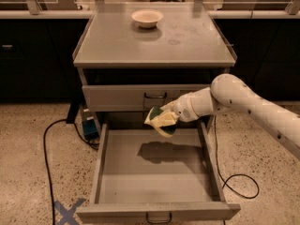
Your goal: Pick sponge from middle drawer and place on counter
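One sponge [161, 121] is gripped by the one claw [169, 117], which hangs above the open middle drawer [154, 182], just in front of the closed drawer [117, 97]. That makes two drawers in all. One worktop [117, 46] carries one bowl [147, 18]. Two cables [45, 144] lie on the floor [28, 172], which bears one blue tape cross [67, 211].

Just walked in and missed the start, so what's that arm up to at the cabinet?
The robot's gripper is clamped on the sponge, holding it in the air above the back of the open middle drawer. The sponge is not yet on the counter, where a cream bowl sits near the far edge.
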You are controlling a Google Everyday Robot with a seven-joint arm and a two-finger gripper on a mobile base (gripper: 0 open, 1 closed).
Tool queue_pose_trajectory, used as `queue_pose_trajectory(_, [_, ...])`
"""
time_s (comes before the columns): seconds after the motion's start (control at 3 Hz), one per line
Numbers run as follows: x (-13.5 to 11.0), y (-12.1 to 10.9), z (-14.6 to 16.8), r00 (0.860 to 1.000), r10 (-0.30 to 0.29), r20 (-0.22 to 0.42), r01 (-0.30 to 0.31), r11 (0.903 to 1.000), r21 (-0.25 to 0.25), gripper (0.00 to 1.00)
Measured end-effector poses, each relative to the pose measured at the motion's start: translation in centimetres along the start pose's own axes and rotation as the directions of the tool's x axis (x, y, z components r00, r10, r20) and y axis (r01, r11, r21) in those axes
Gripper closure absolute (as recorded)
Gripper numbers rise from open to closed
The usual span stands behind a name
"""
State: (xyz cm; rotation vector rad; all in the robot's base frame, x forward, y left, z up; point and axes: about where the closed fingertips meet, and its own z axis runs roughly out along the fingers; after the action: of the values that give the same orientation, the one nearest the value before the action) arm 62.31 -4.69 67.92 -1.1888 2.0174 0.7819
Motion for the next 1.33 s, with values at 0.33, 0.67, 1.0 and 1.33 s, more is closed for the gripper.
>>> queue_pose_trajectory(0.33, [-0.6, -0.3, -0.3, 1.0, -0.018, -0.013, 0.018, 0.9998, 0.006, 1.0])
queue_pose_trajectory(0.67, [-3.6, -1.7, -3.1, 0.998, -0.053, -0.016, 0.053, 0.9983, 0.024, 1.0])
queue_pose_trajectory(1.0, [-8.1, -3.2, -6.6, 0.995, -0.082, 0.051, 0.082, 0.9966, -0.003, 1.0])
queue_pose_trajectory(1.33, [-12.8, -4.4, -9.8, 0.985, -0.089, 0.15, 0.096, 0.9948, -0.035, 1.0])
